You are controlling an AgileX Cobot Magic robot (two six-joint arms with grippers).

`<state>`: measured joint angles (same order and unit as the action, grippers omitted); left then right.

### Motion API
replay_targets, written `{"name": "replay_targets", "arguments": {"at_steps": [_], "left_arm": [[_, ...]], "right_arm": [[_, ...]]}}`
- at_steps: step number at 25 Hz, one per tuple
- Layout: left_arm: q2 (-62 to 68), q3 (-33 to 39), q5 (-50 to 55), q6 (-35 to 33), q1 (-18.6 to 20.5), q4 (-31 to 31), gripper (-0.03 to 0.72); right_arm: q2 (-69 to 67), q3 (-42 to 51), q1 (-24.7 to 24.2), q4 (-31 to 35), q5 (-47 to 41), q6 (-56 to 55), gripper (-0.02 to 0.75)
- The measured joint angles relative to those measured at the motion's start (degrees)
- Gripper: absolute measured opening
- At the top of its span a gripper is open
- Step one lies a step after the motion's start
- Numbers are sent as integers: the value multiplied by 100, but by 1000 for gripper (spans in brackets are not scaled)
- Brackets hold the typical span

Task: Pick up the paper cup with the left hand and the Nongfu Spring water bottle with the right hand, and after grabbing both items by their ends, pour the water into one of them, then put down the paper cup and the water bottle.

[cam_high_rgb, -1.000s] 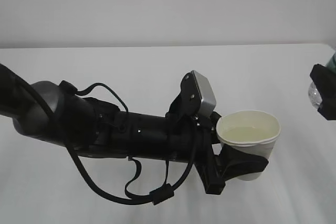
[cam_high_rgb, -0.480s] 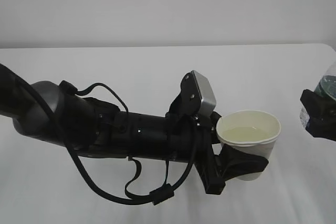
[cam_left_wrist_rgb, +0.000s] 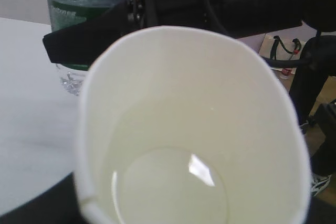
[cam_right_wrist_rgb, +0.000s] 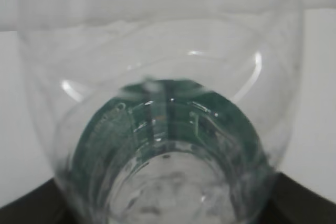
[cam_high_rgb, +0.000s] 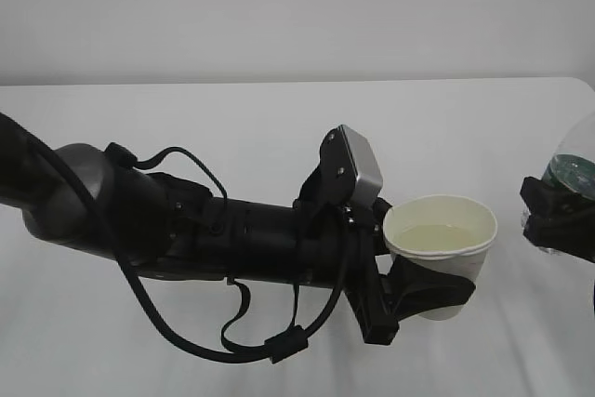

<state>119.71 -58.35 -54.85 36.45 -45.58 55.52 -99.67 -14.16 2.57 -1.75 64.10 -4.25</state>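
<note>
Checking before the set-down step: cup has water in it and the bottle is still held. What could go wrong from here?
1. The small white paper cup holds water while clamped sideways by the left gripper; a tilt or squeeze may spill it.
2. The clear ribbed plastic bottle in the right gripper sits at the frame edge, so its set-down spot is unseen.

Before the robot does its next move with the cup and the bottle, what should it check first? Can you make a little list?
1. Paper cup held by the left hand: ok, jaws wrap its lower wall.
2. Cup upright: ok, rim looks level.
3. Water in the cup: ok, a shallow pool covers the bottom.
4. Nongfu Spring water bottle held by the right hand: ok, jaws clamp across it.
5. Bottle apart from the cup: ok, a gap of table shows between them.
6. Water left in the bottle: cannot tell.
</note>
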Motion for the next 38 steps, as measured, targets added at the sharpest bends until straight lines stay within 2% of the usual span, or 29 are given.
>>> {"name": "replay_targets", "arguments": {"at_steps": [30, 38], "left_arm": [[0, 0, 0, 0, 0, 0, 429], [9, 0, 0, 0, 0, 0, 429]], "right_arm": [[-1944, -2070, 0, 0, 27, 65, 467], [-2129, -2238, 0, 0, 29, 65, 467]]}}
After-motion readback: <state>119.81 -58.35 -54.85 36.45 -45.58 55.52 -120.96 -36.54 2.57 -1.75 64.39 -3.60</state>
